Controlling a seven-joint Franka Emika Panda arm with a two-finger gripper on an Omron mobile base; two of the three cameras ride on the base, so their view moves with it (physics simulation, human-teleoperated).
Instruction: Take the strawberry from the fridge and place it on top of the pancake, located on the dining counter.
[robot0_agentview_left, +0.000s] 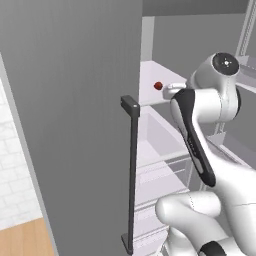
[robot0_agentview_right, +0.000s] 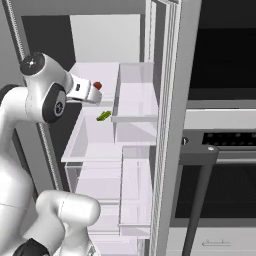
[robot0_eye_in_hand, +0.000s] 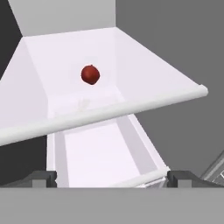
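The fridge (robot0_agentview_left: 75, 110) stands open, its white shelves bare to me. The strawberry (robot0_eye_in_hand: 90, 75), small and dark red, lies on an upper white shelf (robot0_eye_in_hand: 144, 65), behind that shelf's front rail. It also appears as the strawberry (robot0_agentview_left: 158, 85) and the strawberry (robot0_agentview_right: 97, 85), just beyond my hand. My gripper (robot0_eye_in_hand: 112, 180) is open, its fingertips (robot0_eye_in_hand: 43, 178) spread wide with nothing between them, a short way in front of the berry and slightly below the rail. The pancake and the dining counter are out of view.
A small green item (robot0_agentview_right: 103, 116) lies on the shelf below the strawberry. The grey fridge door with its dark bar handle (robot0_agentview_left: 133, 175) stands close at my left. Door bins (robot0_agentview_right: 135, 95) and a dark oven (robot0_agentview_right: 220, 165) are on the right.
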